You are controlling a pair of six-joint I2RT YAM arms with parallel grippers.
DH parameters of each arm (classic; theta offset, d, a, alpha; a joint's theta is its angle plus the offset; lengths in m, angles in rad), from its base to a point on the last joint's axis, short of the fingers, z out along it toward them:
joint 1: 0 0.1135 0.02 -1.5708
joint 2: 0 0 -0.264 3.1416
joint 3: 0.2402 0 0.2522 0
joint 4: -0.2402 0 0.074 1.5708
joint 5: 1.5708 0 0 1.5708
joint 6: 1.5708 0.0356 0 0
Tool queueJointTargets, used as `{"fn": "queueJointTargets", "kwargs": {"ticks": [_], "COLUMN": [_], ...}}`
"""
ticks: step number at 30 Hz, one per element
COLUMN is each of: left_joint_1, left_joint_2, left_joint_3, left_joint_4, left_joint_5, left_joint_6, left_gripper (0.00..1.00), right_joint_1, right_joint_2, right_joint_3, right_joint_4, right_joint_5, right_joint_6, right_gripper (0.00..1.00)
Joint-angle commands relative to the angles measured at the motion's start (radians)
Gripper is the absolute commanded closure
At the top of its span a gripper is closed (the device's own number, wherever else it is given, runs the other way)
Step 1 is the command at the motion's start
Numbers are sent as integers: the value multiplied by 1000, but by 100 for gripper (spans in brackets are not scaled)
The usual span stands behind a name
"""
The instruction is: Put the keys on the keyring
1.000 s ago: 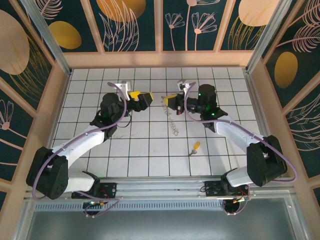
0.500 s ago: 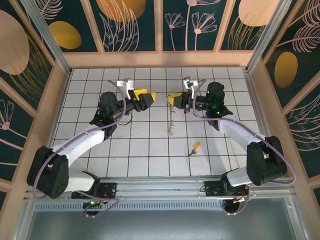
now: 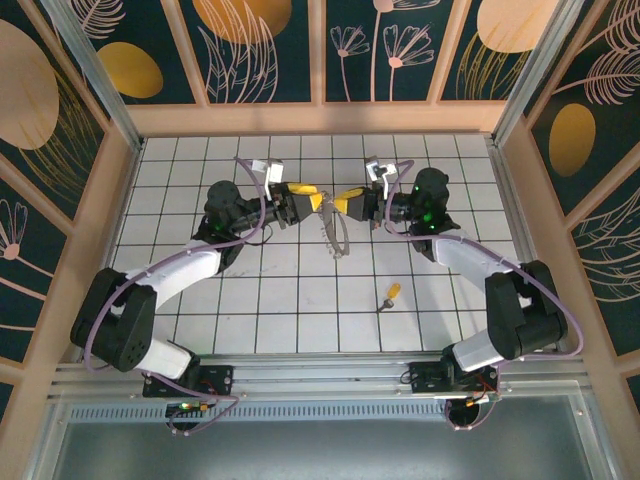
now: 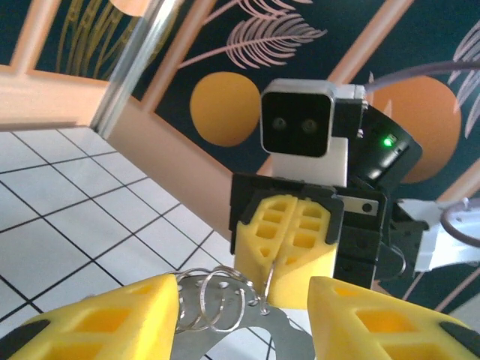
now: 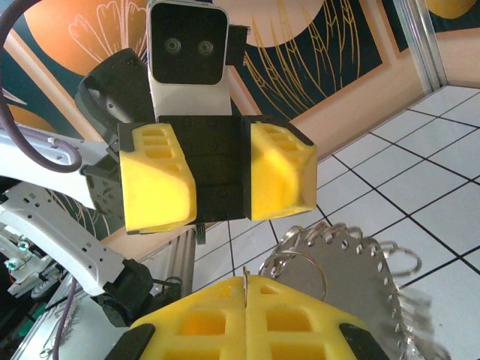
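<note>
1. The fingers of the right gripper (image 3: 346, 203) are pressed together on the thin wire of the keyring (image 5: 352, 274), the same clamp as one second ago. The ring hangs from them.
2. The fingers of the left gripper (image 5: 221, 180) stand apart with a clear gap. A second ago this gripper was well apart from the right one. We now find the two nose to nose, tips just beside each other.
3. In the left wrist view the ring's small coils sit in the gap between the left pads (image 4: 97, 322). We cannot tell whether either pad touches metal.
4. Half a second ago the ring hung straight down below the right gripper. From above it now reads shorter and slanted, drawn up between the two grippers. We cannot tell whether its lower end rests on the tiles.
5. The key (image 3: 389, 296) has not moved. It lies flat on the tiled floor (image 3: 300, 300), nearer the robot than the grippers and on the right, well apart from the ring. Its yellow head points toward the back right.
6. Bare tiles surround the key on every side. The grippers meet over the middle of the floor, toward the back. The side walls (image 3: 112, 215) are well apart from them, and the back wall (image 3: 320, 120) is nearer.
7. The left wrist view cuts off the ring's lower part at the bottom edge. The right wrist view blurs its far rim. We cannot make out the ring's split end.
</note>
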Motion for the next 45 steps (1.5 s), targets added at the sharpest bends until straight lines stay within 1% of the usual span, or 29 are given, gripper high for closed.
{"fn": "queueJointTargets", "kwargs": {"ticks": [1, 12, 31, 35, 41, 44, 45], "left_joint_1": [3, 2, -41, -51, -64, -70, -71], "left_joint_2": [14, 51, 152, 166, 173, 171, 170], "left_joint_3": [16, 9, 91, 105, 102, 96, 93], "left_joint_4": [123, 147, 137, 133, 143, 147, 147], "left_joint_5": [87, 118, 110, 115, 123, 128, 128], "left_joint_6": [-26, -29, -45, -42, -37, -35, -33], "left_gripper": [54, 55, 61, 67, 81, 85, 89], "right_joint_1": [-8, -2, 18, 16, 15, 14, 14], "right_joint_2": [21, 87, 93, 88, 93, 93, 94], "right_joint_3": [-8, -15, -30, -34, -30, -30, -30], "right_joint_4": [121, 233, 255, 246, 231, 226, 225], "right_joint_5": [-22, 4, 17, 26, 43, 49, 50], "right_joint_6": [40, 113, 120, 116, 114, 112, 114], "right_gripper": [100, 100, 100, 100, 100, 100, 100]}}
